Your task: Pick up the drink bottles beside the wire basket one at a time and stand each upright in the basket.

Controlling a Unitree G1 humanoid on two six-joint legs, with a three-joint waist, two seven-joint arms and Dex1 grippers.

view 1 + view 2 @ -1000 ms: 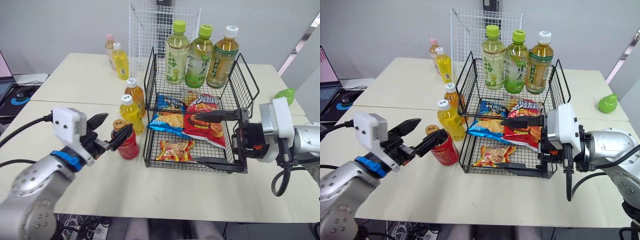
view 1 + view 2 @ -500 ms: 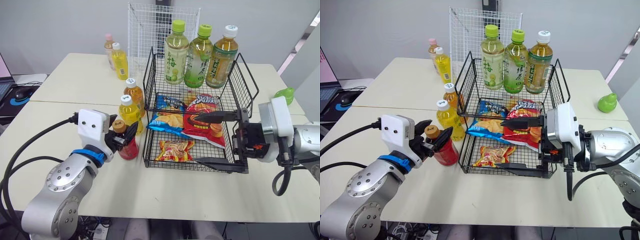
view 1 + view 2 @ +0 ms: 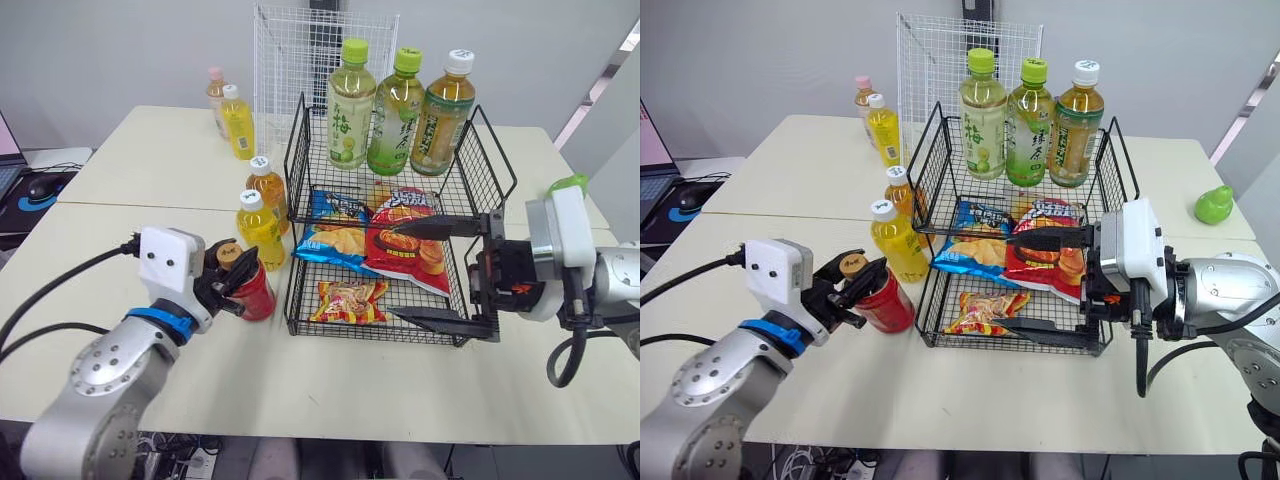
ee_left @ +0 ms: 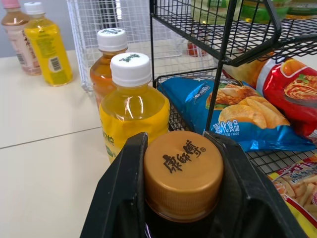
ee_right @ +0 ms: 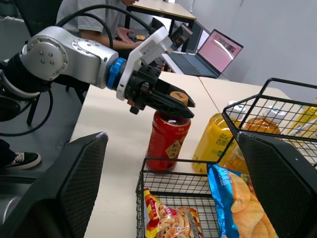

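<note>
Found L gripper (image 3: 237, 276) clamped on brown cap (image 4: 182, 171) of red bottle (image 3: 257, 295), left of centre, beside wire basket (image 3: 293, 255). Judged stiff, full, heavy-ish; cap slick, neck hold safer. R gripper (image 3: 395, 272) spread wide, empty.

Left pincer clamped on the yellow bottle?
No, the left pincer grips the brown cap of the red bottle, while the yellow bottle stands untouched just beyond it.

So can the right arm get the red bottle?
Probably not: the basket stands between the right gripper and the red bottle, and the left gripper is clamped on it.
</note>
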